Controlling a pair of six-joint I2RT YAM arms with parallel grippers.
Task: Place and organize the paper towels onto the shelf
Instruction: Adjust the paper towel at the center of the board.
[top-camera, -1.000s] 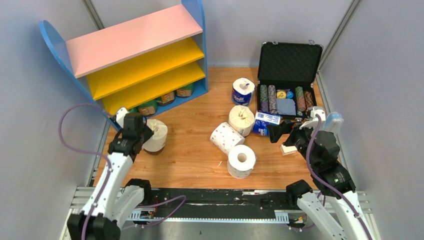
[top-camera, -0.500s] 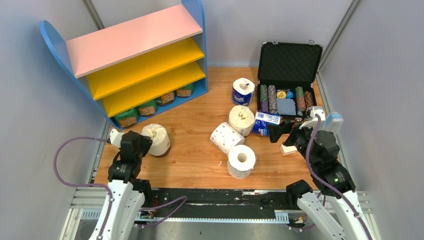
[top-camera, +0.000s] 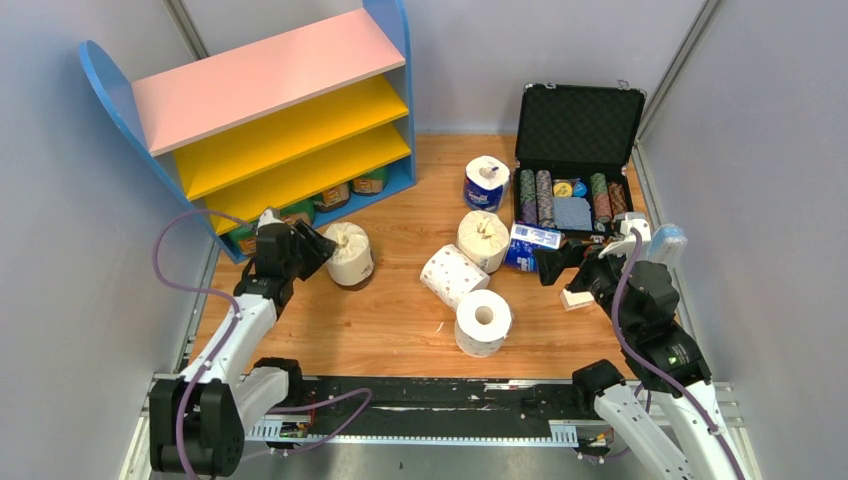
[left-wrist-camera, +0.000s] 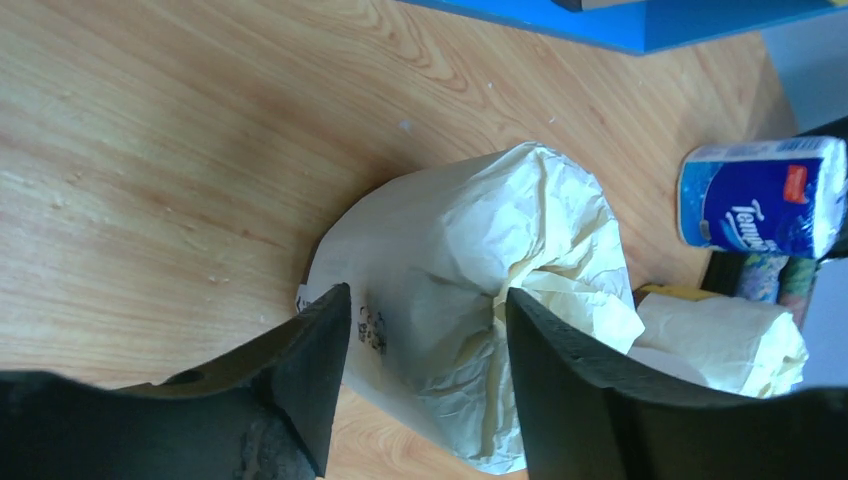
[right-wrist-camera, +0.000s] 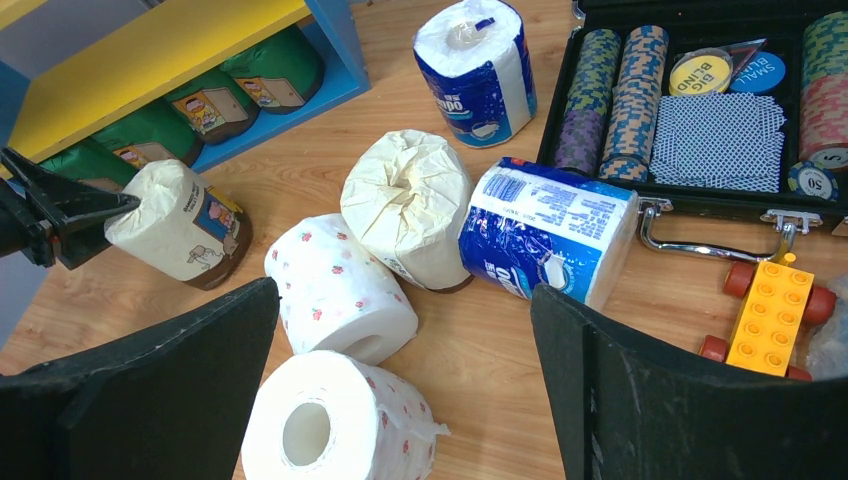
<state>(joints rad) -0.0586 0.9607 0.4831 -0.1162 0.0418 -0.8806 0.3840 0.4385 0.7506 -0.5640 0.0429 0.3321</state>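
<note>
Newly shifted: cream-wrapped roll (top-camera: 349, 254), pushed rightward toward shelf (top-camera: 255, 72), centre-left; left gripper (top-camera: 308, 250) jaws parting around it, right gripper (top-camera: 553, 268) jaws wide, empty.

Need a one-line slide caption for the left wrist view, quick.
Left tool open astride a cream-wrapped paper towel roll upright on the wooden table.
</note>
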